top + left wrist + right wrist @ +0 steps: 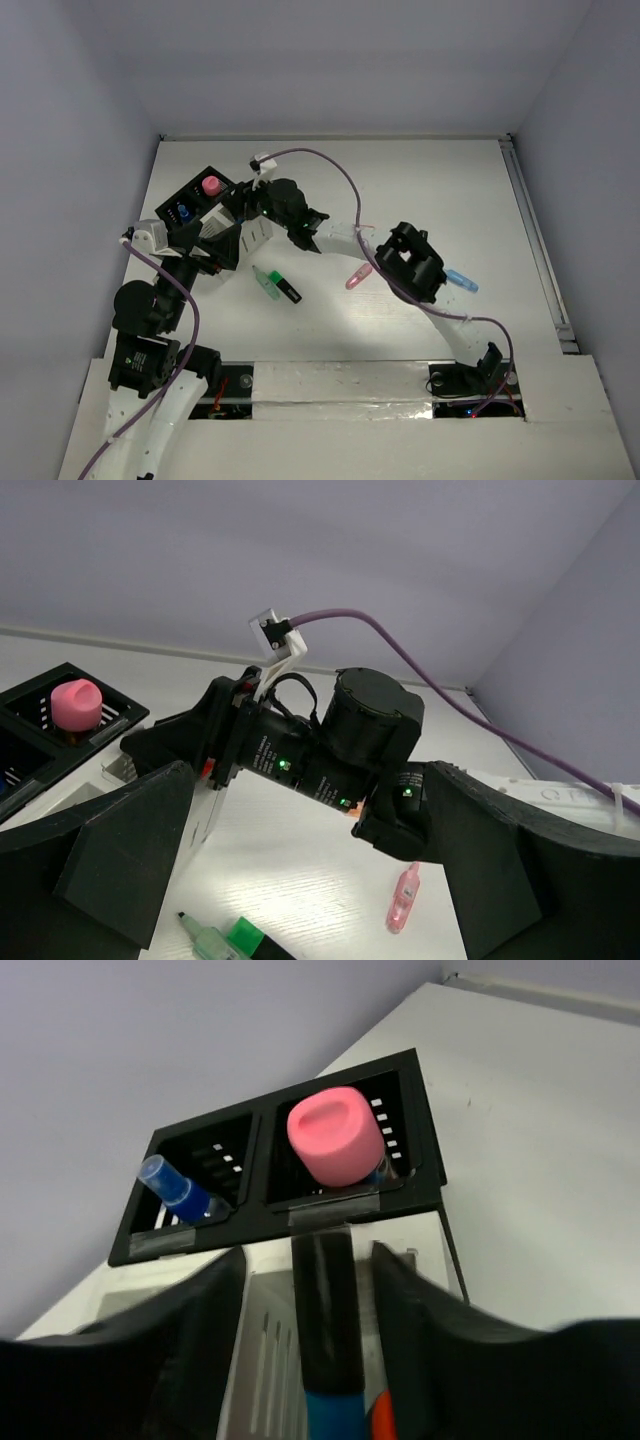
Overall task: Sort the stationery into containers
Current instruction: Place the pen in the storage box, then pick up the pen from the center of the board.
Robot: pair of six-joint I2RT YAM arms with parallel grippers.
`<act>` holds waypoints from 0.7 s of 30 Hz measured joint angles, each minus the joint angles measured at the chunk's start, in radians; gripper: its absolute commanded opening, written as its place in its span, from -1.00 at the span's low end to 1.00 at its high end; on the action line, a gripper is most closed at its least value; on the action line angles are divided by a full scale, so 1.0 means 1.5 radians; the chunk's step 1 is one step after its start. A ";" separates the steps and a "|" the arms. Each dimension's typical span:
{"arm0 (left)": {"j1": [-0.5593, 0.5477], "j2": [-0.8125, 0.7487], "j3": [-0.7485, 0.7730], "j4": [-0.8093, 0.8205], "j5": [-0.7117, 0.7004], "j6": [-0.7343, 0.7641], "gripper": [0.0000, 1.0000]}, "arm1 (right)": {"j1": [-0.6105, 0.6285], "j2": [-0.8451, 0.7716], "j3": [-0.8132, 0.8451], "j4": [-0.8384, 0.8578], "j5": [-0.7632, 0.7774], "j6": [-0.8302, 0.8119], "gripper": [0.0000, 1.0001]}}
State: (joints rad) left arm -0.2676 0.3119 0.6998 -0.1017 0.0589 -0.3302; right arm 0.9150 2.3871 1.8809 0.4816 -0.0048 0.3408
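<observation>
The black container [192, 196] holds a pink marker [211, 185] and a blue pen [184, 213]; the white slatted container [258, 237] adjoins it. My right gripper [243, 205] hovers over the white container. In the right wrist view its jaws are open around an upright black-capped blue pen [325, 1330], with a gap on each side; something orange [381, 1416] stands beside the pen. My left gripper [310, 900] is open and empty, beside the containers. On the table lie a mint marker [265, 283], a green-and-black highlighter [287, 290], a pink pen [358, 277] and a light blue pen [462, 280].
The right arm [340, 740] stretches across the middle of the table, in front of my left gripper. Walls close in the table at the back and on both sides. The pink pen [402, 899] and the mint marker [210, 942] lie to the right of the left gripper.
</observation>
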 measured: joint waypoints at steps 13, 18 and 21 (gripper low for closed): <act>0.000 0.000 0.000 0.000 0.000 0.000 0.98 | 0.010 -0.201 -0.156 0.016 -0.005 -0.051 -0.48; 0.000 0.000 0.000 0.000 0.000 0.000 0.98 | 0.010 -0.316 -0.271 -0.023 0.012 -0.062 -1.00; 0.000 0.000 0.000 0.000 0.000 0.000 0.98 | 0.010 -0.358 -0.342 -0.064 0.016 -0.057 -0.72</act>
State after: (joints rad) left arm -0.2676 0.3119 0.6994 -0.1017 0.0593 -0.3305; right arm 0.9302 1.8500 1.3685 0.3862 0.0189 0.2550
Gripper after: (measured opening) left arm 0.989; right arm 0.046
